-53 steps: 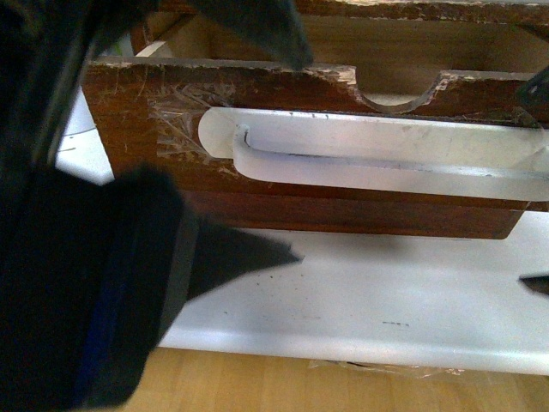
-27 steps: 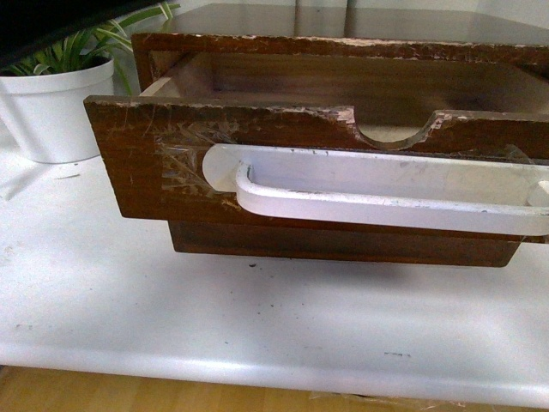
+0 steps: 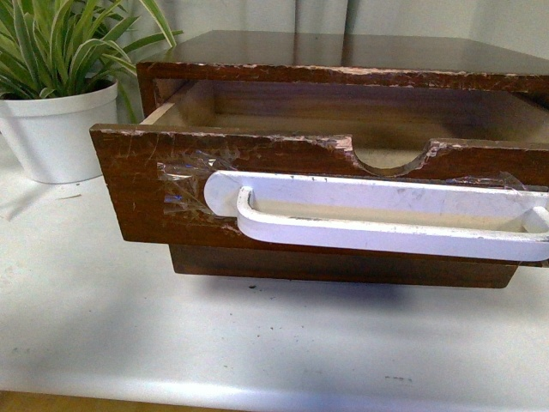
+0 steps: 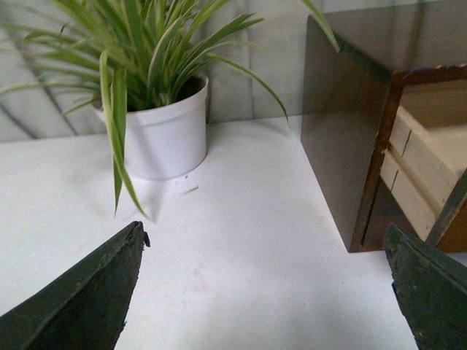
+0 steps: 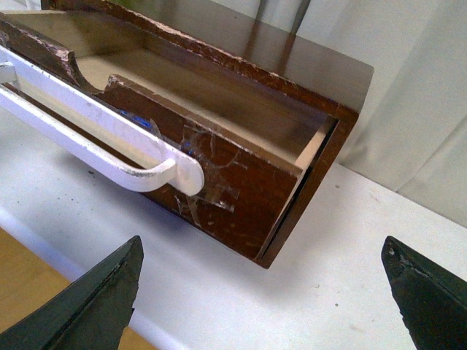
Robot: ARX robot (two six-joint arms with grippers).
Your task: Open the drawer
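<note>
Left end effector (image 4: 266,292) is hanging wide open over the white tabletop (image 4: 241,240), holding nothing. Ahead of it, a plant pot (image 4: 166,131) is standing beside the dark box (image 4: 343,146). Right end effector (image 5: 263,292) is wide open too, holding nothing. Just ahead of it the drawer (image 5: 219,168) is sticking out, pulled open, its white handle (image 5: 95,138) untouched.

1. The dark brown wooden drawer front (image 3: 137,193) looks rough and scratched, and its top edge is chipped.
2. The long white plastic handle (image 3: 386,232) looks smooth, with shiny clear tape (image 3: 184,176) at its 9 o'clock end.
3. Inside, the pale wood (image 5: 197,91) looks matt.
4. The white table top (image 3: 257,343) looks smooth, with dark specks.
5. The cabinet's dark top (image 3: 343,47) shines.
</note>
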